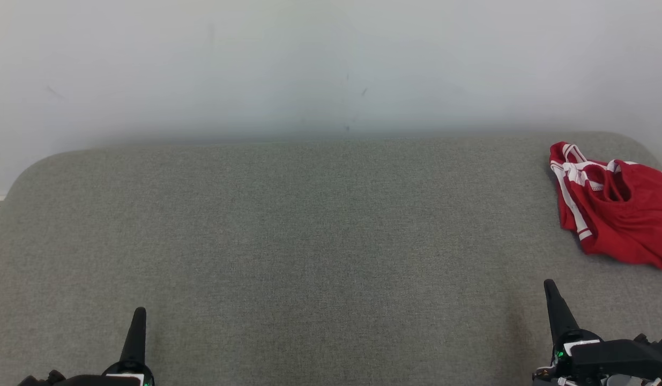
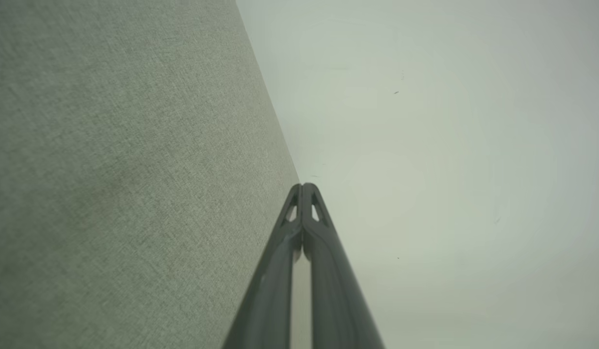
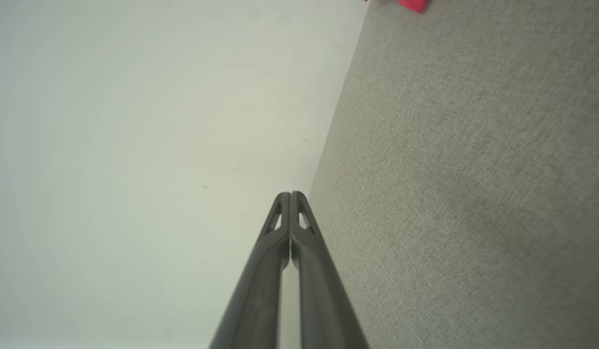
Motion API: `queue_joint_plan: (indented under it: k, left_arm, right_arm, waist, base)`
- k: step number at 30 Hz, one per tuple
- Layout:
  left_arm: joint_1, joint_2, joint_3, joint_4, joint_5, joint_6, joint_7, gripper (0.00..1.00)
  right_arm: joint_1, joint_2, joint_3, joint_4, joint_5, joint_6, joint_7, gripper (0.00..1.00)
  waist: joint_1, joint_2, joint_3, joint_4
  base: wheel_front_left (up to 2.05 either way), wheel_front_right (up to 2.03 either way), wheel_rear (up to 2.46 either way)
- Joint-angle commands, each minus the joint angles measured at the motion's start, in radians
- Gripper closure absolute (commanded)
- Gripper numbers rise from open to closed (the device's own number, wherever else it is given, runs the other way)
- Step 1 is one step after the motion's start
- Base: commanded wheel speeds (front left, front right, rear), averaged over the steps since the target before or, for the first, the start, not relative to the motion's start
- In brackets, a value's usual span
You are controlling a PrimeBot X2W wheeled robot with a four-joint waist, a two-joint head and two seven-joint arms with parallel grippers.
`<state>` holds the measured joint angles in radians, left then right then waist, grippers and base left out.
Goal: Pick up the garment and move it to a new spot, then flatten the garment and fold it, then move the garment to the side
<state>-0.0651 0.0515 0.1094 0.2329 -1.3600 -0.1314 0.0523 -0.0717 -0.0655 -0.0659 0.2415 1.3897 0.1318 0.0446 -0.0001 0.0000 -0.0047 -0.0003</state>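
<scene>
red garment [image 1: 615, 212] lies slanting, straps farthest away; left claw [image 1: 140, 312] and right claw [image 1: 549, 284] closed, empty.

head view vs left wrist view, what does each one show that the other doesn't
Head view adds: the red garment with white trim, crumpled at the far right of the grey fabric surface, and the right gripper, shut, at lower right. Left wrist view adds: a close look along the fingers of the left gripper, tips pressed together, nothing between them. Shared: the left gripper, the grey fabric surface, the pale wall.
</scene>
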Motion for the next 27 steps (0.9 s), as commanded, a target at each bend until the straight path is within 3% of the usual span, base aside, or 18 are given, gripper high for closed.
queue_joint_plan:
  k: [1, 27]
  left_arm:
    - [-0.022, 0.000, 0.003, -0.003, -0.026, 0.001, 0.005, 1.00]
    - [-0.045, -0.001, 0.006, 0.010, -0.213, 0.001, 0.055, 1.00]
  right_arm:
    - [-0.016, 0.002, -0.006, -0.004, 0.023, -0.002, 0.007, 1.00]
    - [-0.033, 0.007, -0.033, 0.001, 0.196, -0.002, 0.053, 1.00]
  waist:
    - [0.0001, 0.0000, 0.000, 0.000]
    - [0.0001, 0.0000, 0.006, 0.000]
  base:
    - [0.00, 0.00, 0.00]
    - [0.00, 0.00, 0.00]
